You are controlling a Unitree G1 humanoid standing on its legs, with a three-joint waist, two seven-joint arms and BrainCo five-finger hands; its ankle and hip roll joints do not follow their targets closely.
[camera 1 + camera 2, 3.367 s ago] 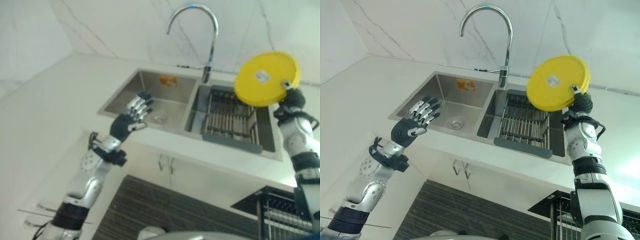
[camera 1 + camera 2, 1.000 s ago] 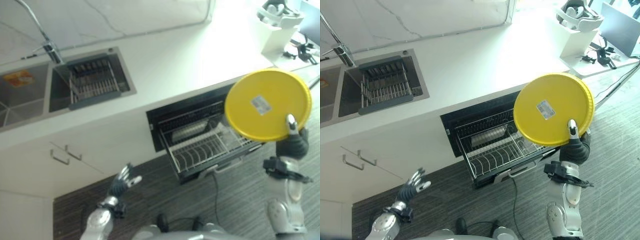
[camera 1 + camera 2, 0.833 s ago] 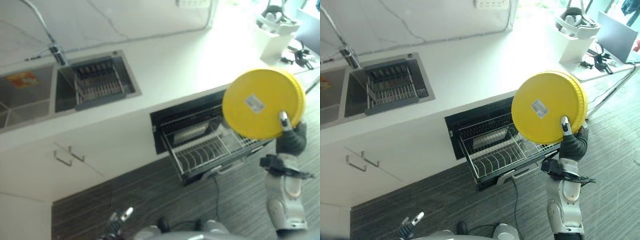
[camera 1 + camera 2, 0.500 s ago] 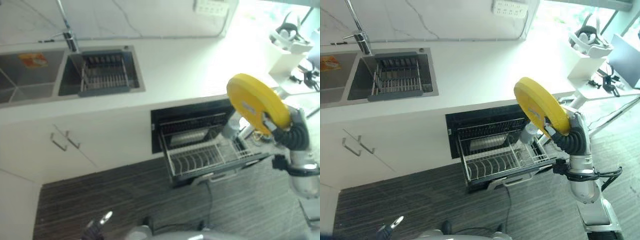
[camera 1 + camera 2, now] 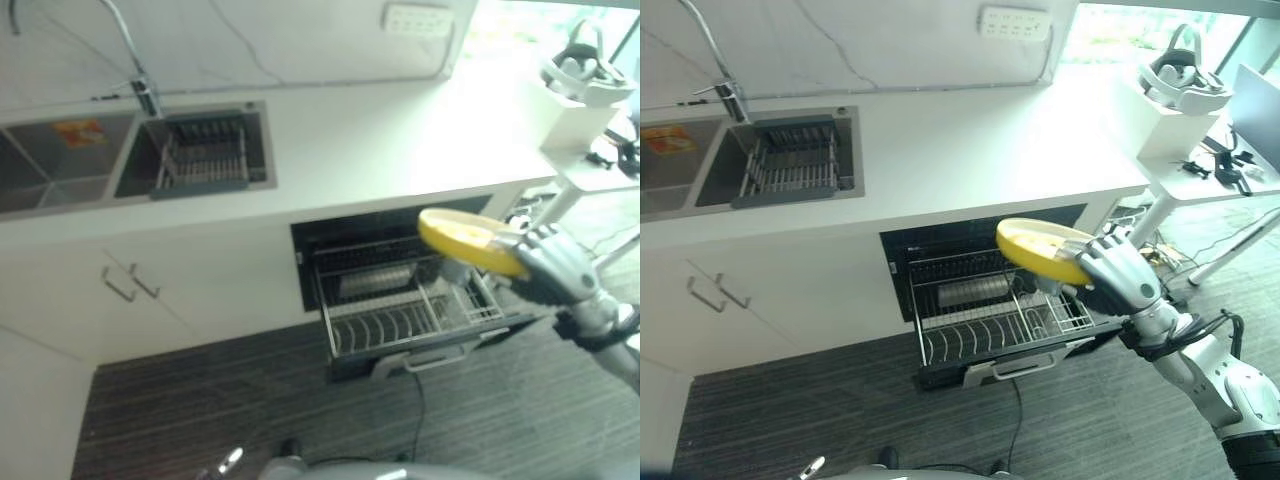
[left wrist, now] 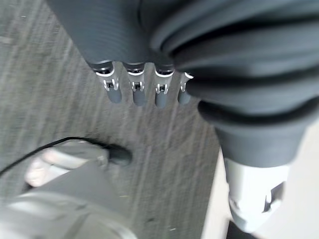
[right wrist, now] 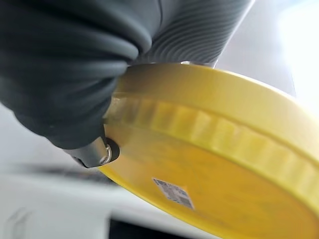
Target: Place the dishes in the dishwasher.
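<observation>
My right hand (image 5: pixel 1118 272) is shut on the rim of a round yellow plate (image 5: pixel 1038 246), thumb on its underside (image 7: pixel 94 153). It holds the plate (image 5: pixel 463 236) almost flat, well above the right part of the pulled-out dishwasher rack (image 5: pixel 985 322). The white wire rack has rows of upright prongs at the front and juts from the dark dishwasher opening (image 5: pixel 330 232) under the counter. My left hand (image 6: pixel 134 89) hangs low over the floor, fingers straight and holding nothing.
A white counter (image 5: pixel 940 150) runs above the dishwasher, with a double sink (image 5: pixel 680 165), a dish rack (image 5: pixel 790 165) in it and a tall faucet (image 5: pixel 125 50). A white side table (image 5: pixel 1200 165) stands at the right. Dark striped floor (image 5: pixel 840 410) lies before the rack.
The right hand has tipped the plate from on edge to almost flat and carried it across to above the rack. The whole view has shifted slightly.
</observation>
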